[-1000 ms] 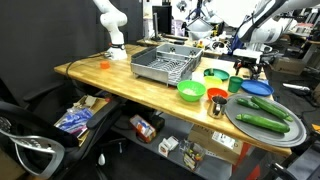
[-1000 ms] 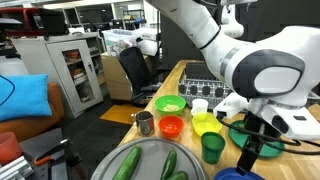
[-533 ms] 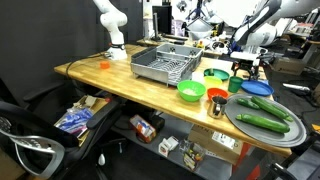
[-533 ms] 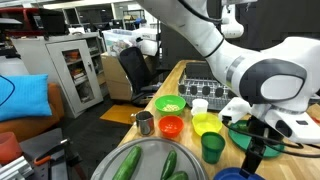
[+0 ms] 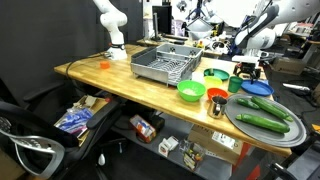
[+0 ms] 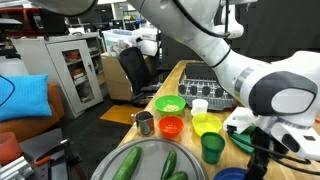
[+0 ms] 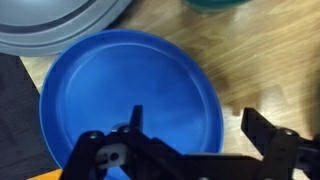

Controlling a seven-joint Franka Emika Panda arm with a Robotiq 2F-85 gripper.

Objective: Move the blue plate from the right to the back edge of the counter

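1. In the wrist view the blue plate lies flat on the counter and fills most of the frame. The rim of the grey tray is just beside it at the far left.
2. The gripper is shown with its fingers spread apart. One finger is placed over the inner surface of the blue plate, the other beyond its rim, over bare wood.
3. Whether either finger touches the blue plate cannot be told, as the wrist picture is blurred.
4. This straddling of the rim is given by the wrist view alone. In an exterior view the gripper is seen only as a dark shape low over the right part of the counter, and its fingers are not resolved.
5. In that exterior view the blue plate is found near the right end of the counter, between the dark green cup and the grey tray, on which cucumbers lie.
6. Further left, a green bowl, an orange bowl and a dish rack are shown; none of these is caught by the wrist view.
7. In an exterior view only a sliver of the blue plate is visible at the bottom edge, below the arm. A metal cup, a white cup and a yellow bowl are made out clearly there.
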